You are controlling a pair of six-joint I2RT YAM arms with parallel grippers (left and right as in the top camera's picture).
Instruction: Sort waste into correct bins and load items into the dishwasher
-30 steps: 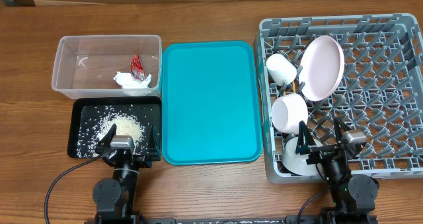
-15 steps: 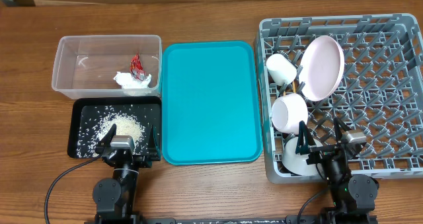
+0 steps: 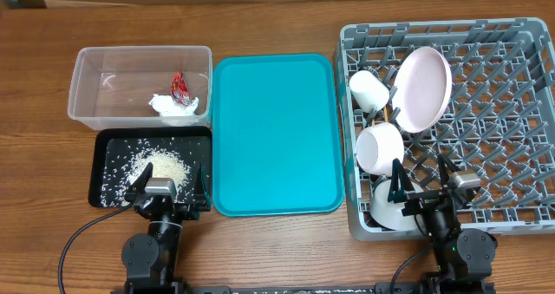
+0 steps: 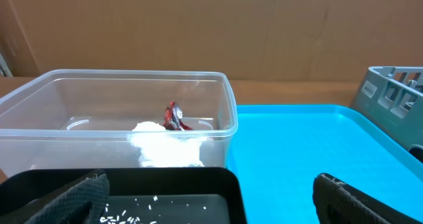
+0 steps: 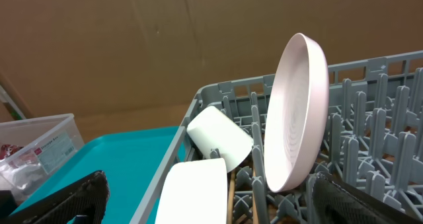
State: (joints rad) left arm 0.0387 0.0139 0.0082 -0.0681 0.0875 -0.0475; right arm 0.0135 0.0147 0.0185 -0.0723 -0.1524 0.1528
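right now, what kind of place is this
Likely a mock dish-clearing station, not a real kitchen: a grey dish rack holding a pink plate sits on a wooden table, a plastic tub serves as a bin, and plain cardboard forms the backdrop.

Probably a robot lab staged as a kitchen corner, though little of the room shows: a wooden table [image 3: 277,16], a backdrop [image 4: 198,26] (plain brown cardboard) behind it, two mounted arms [image 3: 154,246] at the near edge, and a dish rack [image 3: 451,27].
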